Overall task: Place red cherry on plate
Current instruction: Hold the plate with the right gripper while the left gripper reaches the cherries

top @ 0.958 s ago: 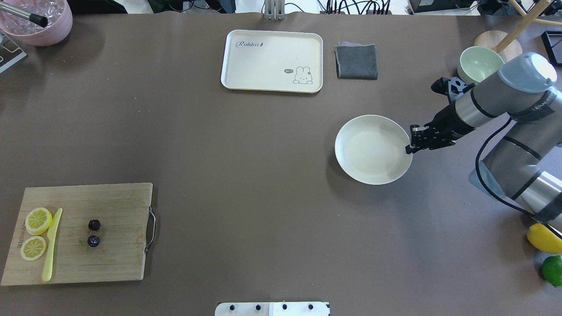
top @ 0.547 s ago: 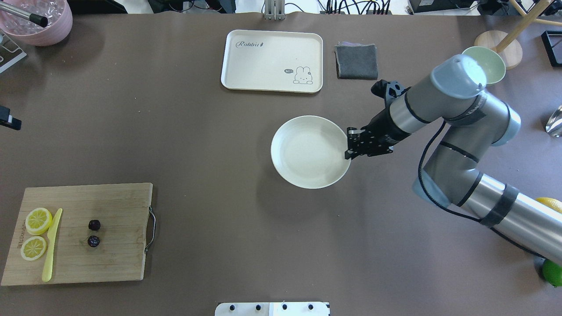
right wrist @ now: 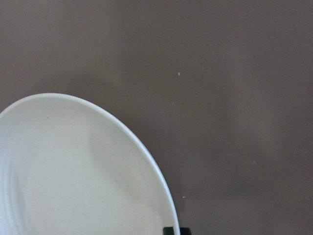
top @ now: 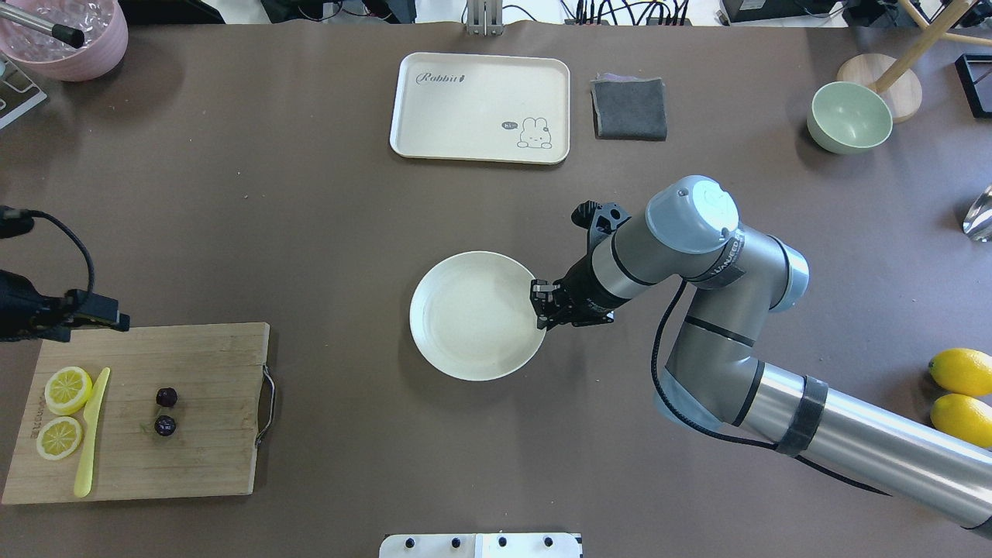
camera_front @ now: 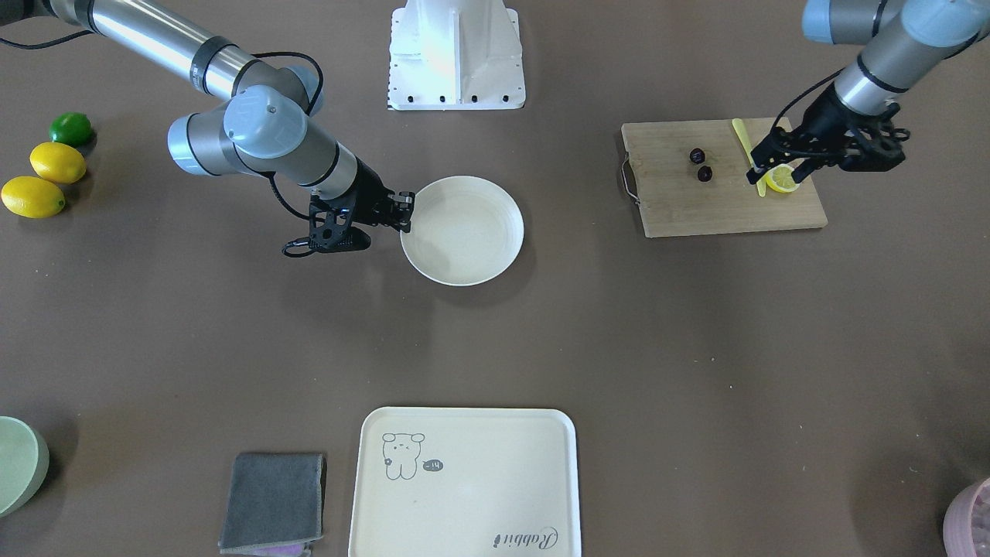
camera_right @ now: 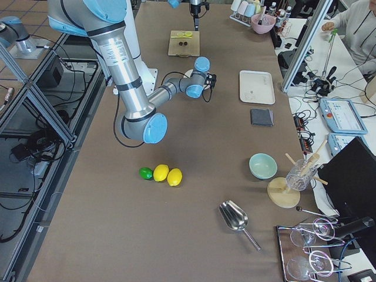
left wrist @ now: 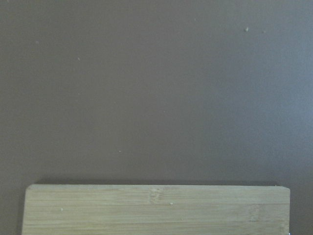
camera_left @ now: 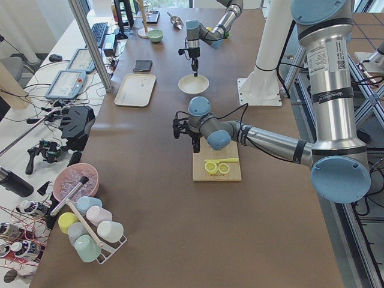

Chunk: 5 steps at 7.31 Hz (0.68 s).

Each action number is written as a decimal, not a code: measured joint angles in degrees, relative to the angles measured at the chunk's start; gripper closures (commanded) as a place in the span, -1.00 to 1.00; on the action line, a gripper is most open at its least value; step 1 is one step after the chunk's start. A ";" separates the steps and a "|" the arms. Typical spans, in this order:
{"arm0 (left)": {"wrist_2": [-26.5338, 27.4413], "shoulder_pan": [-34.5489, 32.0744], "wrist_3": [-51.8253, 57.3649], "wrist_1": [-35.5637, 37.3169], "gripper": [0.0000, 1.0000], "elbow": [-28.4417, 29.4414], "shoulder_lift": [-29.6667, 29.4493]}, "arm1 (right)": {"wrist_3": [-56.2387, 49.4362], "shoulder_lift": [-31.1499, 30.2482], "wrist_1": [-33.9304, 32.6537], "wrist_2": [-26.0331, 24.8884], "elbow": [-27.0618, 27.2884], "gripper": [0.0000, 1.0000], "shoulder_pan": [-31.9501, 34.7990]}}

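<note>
Red cherry (top: pixel 165 425) sits on the cutting board (top: pixel 201 457) nearest the robot, beside lemon slices (top: pixel 68 390), not yet plated. Left tool (camera_front: pixel 773 168) hovers over the board; fingers spread. Mid-counter (top: pixel 310 232), right tool (top: pixel 540 308) pinches the plate (top: pixel 465 318) rim — likely hauling it toward the cherry. Brown mat; tray (top: pixel 480 108) beyond.

A robotics lab: two grey industrial robot arms (top: pixel 697 256) work over a long table (camera_left: pixel 150 180) covered in brown paper, with a white pedestal (camera_front: pixel 456 54) at its edge. Beside the table stand aluminium posts (camera_left: pixel 90 42), teach pendants (camera_right: pixel 336 114), loose cables (camera_right: pixel 306 141) and a seated person (camera_right: pixel 358 23).
</note>
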 measured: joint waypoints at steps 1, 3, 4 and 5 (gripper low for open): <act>2.94 4.53 -3.10 -1.08 -0.68 -0.04 0.04 | 0.07 0.25 0.01 -0.52 -0.62 1.00 -0.35; 7.85 11.47 -5.22 -1.74 -0.56 0.15 -0.12 | 0.00 0.35 0.10 -1.27 -0.93 -1.00 -0.51; 9.23 13.38 -5.48 -1.80 -0.37 0.34 -0.25 | 0.06 0.38 0.19 -2.52 -0.95 -1.00 -0.60; 9.80 14.44 -5.52 -1.82 -0.02 0.49 -0.40 | 0.21 0.36 0.25 -3.81 -0.96 -1.00 -0.63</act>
